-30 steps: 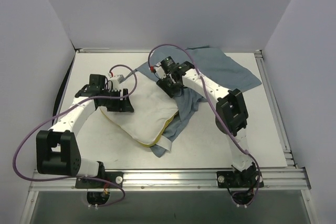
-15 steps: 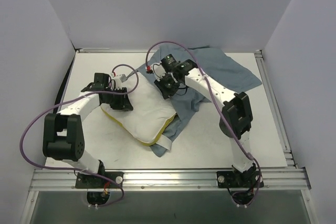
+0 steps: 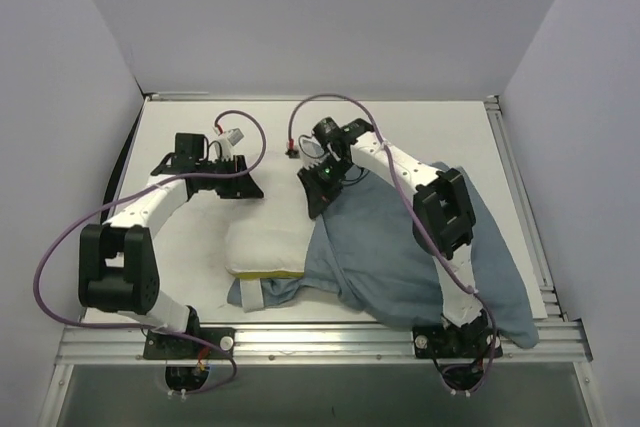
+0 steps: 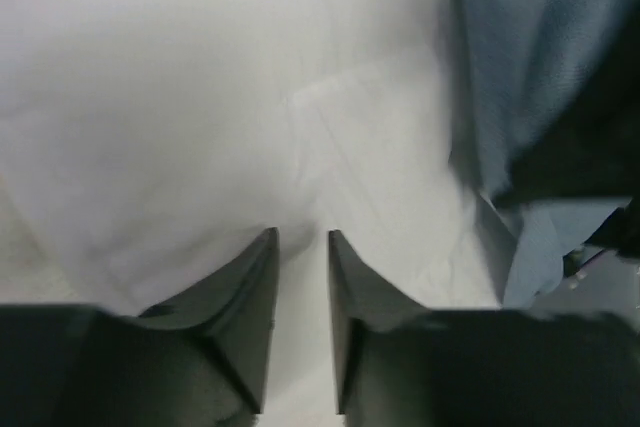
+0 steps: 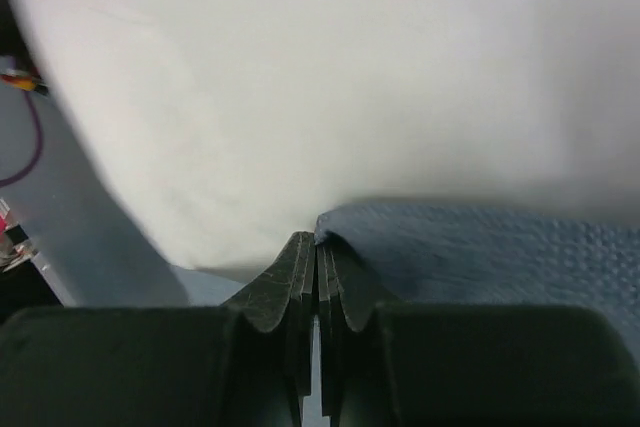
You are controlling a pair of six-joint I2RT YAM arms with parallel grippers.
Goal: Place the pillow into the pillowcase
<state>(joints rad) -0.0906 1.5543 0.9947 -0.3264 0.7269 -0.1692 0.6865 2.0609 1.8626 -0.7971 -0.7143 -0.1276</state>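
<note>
The white pillow (image 3: 265, 242) lies left of centre, its yellow band (image 3: 262, 272) facing the near edge. The grey-blue pillowcase (image 3: 400, 257) spreads from the pillow's right side to the near right and hangs over the front rail. My right gripper (image 3: 313, 209) is shut on the pillowcase edge (image 5: 500, 257), right against the pillow (image 5: 320, 77). My left gripper (image 3: 248, 190) is at the pillow's far left. In the left wrist view its jaws stand a narrow gap apart at the white pillow fabric (image 4: 200, 97), with nothing clearly pinched. The pillowcase (image 4: 520, 47) shows to their right.
A metal rail (image 3: 300, 337) runs along the table's near edge, and another (image 3: 520, 197) along the right side. Purple cables (image 3: 250, 132) loop above both arms. White walls close in the left, back and right.
The right gripper shut on the pillowcase and dragged it from the far right toward the near right. The pillow turned so that its yellow band faces the near edge. The left jaws narrowed.
</note>
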